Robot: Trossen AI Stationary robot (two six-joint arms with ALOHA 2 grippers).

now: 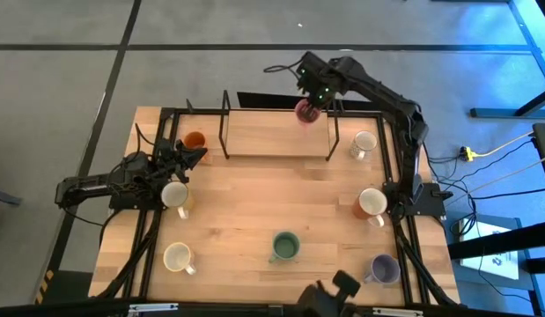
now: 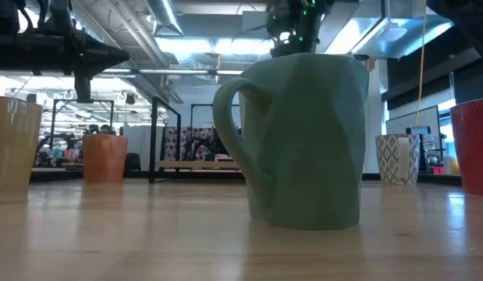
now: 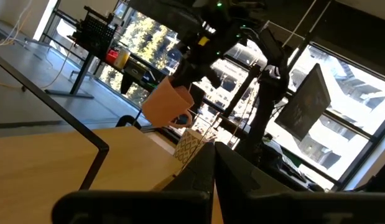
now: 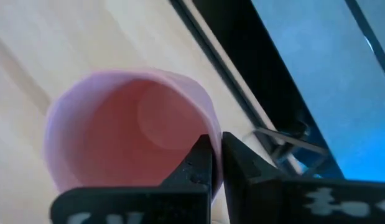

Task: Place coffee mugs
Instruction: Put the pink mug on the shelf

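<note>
Nearest stands the green mug (image 2: 303,140), upright on the table (image 1: 246,211). Far side: the right gripper (image 4: 216,158) pinches the pink mug (image 1: 305,111) by its rim, above the raised shelf (image 1: 272,132). Judged rigid, brittle, glazed-slick; rim grip suits. Left gripper (image 3: 214,163) pressed together, empty, beside the orange mug (image 1: 194,140).

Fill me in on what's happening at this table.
The right gripper holds the pink mug by its rim, jaws shut on the wall, above the far edge of the wooden shelf. The left gripper waits, shut, beside the orange mug. The green mug and the others stand spread around the table.
</note>
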